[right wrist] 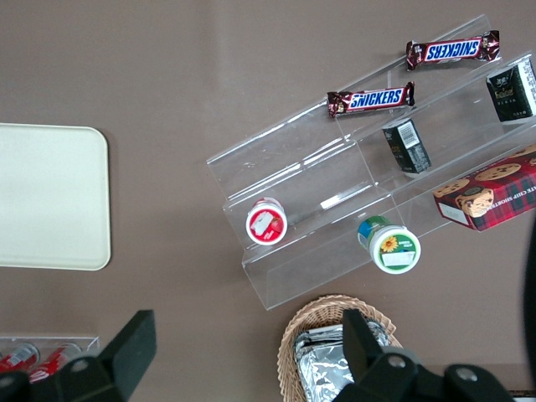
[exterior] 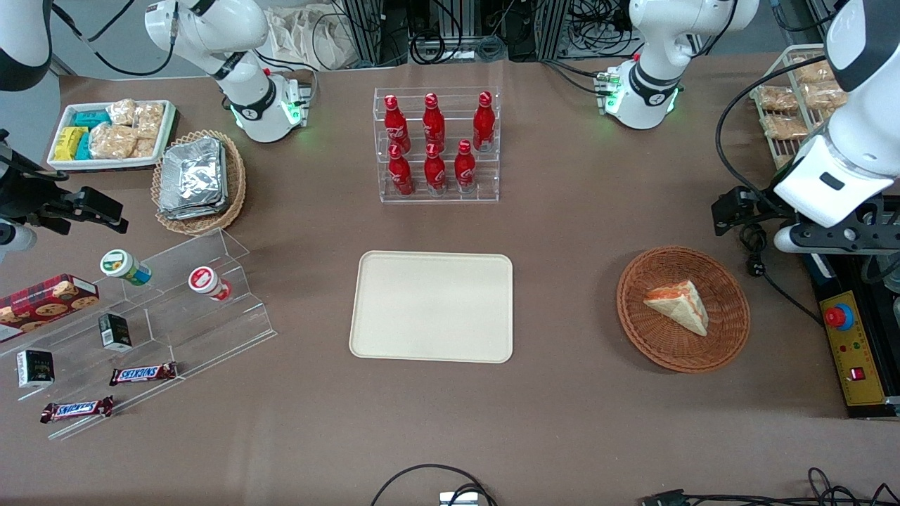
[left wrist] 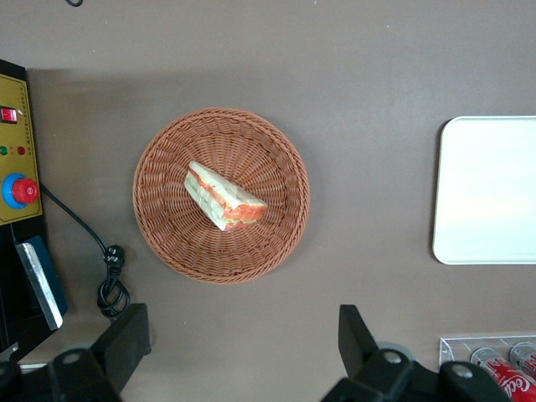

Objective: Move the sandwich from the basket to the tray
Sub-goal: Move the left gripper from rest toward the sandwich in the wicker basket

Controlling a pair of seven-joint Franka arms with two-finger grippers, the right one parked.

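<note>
So the sandwich (exterior: 677, 305) is sitting in the brown wicker basket (exterior: 724, 344), roughly in the middle, lying flat with its orange filling edge showing. The claw (left wrist: 243, 356) is up in the air over the table (exterior: 562, 232), spread wide and holding nothing, just off the basket's rim and not touching it. The cream tray (exterior: 432, 307) lies flat on the table, well apart from the basket toward the parked arm's end. The rack of red bottles (exterior: 436, 144) stands farther from the front camera than the basket.
</note>
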